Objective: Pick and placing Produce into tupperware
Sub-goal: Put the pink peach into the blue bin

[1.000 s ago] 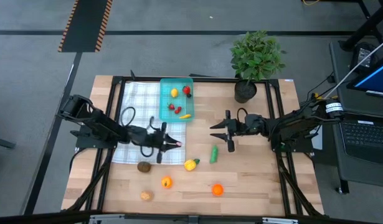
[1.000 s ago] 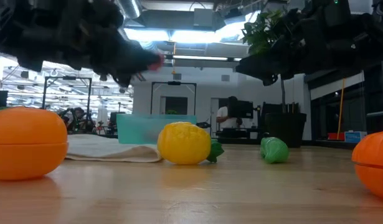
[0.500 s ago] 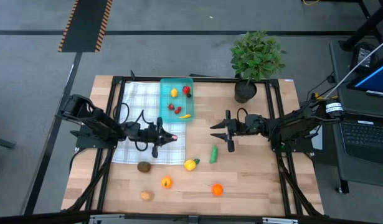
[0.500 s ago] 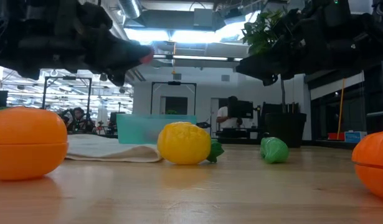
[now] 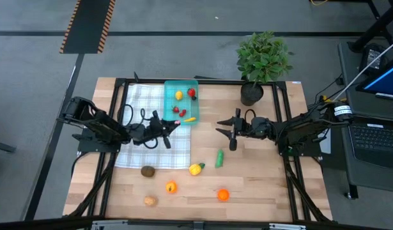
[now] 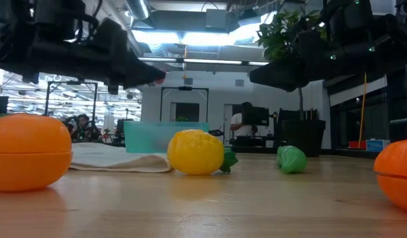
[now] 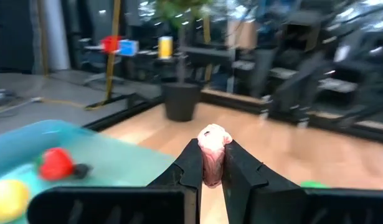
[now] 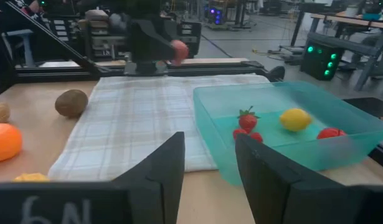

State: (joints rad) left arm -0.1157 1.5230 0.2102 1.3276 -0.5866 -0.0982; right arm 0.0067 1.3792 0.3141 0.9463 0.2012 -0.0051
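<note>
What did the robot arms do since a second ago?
The left gripper, shut on a small pink piece, carried it from over the checked cloth toward the teal container. The right gripper turned slightly, holding nothing. The produce on the table stayed put.

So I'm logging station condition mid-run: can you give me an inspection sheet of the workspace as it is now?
Surface: wooden table, checked cloth on its left part.
Job's things: teal tupperware holds several produce pieces; green piece and five others lie loose on the table.
Clutter: potted plant at the far edge.
Grippers: left gripper shut on a pinkish piece, raised beside the tupperware; right gripper open, empty, above bare wood.
Cables: loops on both arms.
Surroundings: laptop at right; person in the background.
</note>
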